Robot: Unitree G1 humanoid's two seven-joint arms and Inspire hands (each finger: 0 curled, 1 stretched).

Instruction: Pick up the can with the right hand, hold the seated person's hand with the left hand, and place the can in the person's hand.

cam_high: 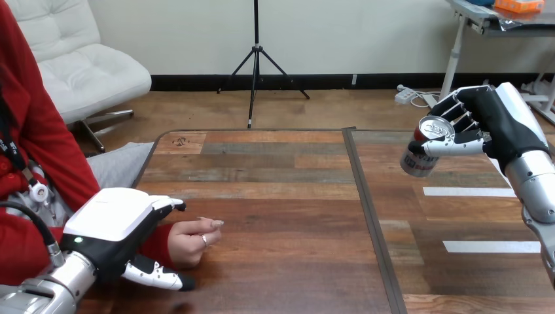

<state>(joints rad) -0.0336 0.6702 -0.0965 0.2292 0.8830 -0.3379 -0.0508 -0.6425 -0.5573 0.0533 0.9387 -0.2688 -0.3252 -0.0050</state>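
The right hand [487, 124] holds the drink can [429, 147], fingers curled round it, above the table's [281, 196] right side. The left hand [118, 229] clasps the person's wrist [159, 241]. Next, the can must travel left into the person's hand [193, 239].

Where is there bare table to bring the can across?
Bare table runs from the person's hand to beneath the can in the right hand. Crowded only at lower left, where the left hand lies over the person's wrist.
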